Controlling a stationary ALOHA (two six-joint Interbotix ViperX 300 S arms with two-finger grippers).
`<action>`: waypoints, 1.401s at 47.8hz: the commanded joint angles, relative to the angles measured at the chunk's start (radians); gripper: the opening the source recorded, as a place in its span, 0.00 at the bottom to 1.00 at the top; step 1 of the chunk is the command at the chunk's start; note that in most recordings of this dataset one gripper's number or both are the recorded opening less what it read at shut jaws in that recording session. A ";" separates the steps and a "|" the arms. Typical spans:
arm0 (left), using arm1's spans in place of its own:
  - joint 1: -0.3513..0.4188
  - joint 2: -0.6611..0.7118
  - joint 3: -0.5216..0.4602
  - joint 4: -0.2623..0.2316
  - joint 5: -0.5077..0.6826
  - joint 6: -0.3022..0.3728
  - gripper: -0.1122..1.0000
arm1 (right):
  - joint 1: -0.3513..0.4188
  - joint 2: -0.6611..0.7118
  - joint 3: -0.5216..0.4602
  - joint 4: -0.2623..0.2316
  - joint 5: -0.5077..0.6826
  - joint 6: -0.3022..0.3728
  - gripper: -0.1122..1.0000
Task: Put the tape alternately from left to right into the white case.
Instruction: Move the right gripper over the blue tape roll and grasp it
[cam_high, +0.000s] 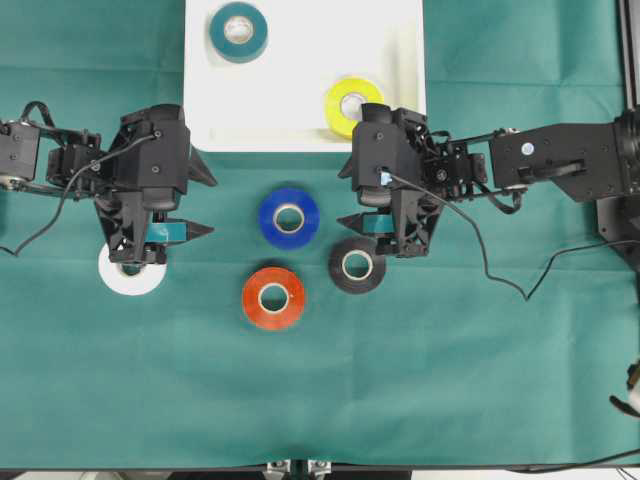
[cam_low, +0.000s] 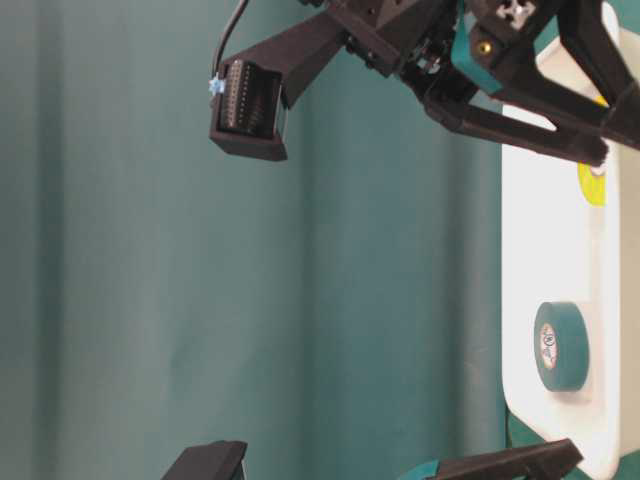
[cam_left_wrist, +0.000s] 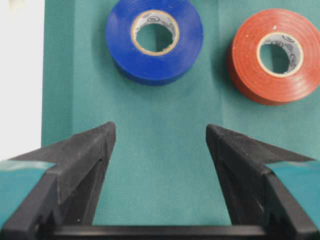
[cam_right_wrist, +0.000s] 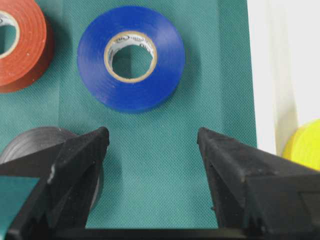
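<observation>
Overhead view: we log two tape rolls in the white case (cam_high: 300, 110) and four on the green cloth (cam_high: 450, 380).
Left gripper (cam_high: 195, 205): jaws spread wide, nothing between them; the wrist view shows only cloth in the gap.
Right gripper (cam_high: 350, 195): jaws likewise wide apart and empty.
White case: shallow white tray with rounded corners and a raised rim, just beyond both grippers' wrists, its near edge beside the right gripper's body.
Teal roll (cam_high: 238, 31): lying flat in the case, far corner on the left gripper's side.
Yellow roll (cam_high: 354, 106): lying flat in the case, near edge, touching or nearly under the right gripper's housing; we cannot tell which.
Blue roll (cam_high: 289, 217): on the cloth between the two grippers, straight ahead of both sets of fingertips.
Red roll (cam_high: 273, 297): on the cloth, ahead and to one side of the blue roll in both wrist views.
Black roll (cam_high: 357, 265): beside and partly under the right gripper's finger.
White roll (cam_high: 132, 270): partly beneath the left gripper.
Step in hand: we judge it a pause between placements, one roll delivered per side.
Next move: we judge the right gripper's turn; it needs to centre over a roll, descend, close across it, then carry it to the case.
</observation>
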 joint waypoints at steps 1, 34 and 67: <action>-0.003 -0.011 -0.009 -0.002 -0.005 0.000 0.94 | 0.011 0.000 -0.032 -0.002 -0.009 -0.002 0.78; -0.003 -0.011 -0.014 -0.002 -0.003 0.000 0.94 | 0.101 0.071 -0.126 -0.221 0.058 -0.029 0.78; -0.003 -0.011 -0.017 -0.002 -0.005 -0.002 0.94 | 0.103 0.201 -0.258 -0.285 0.181 -0.034 0.78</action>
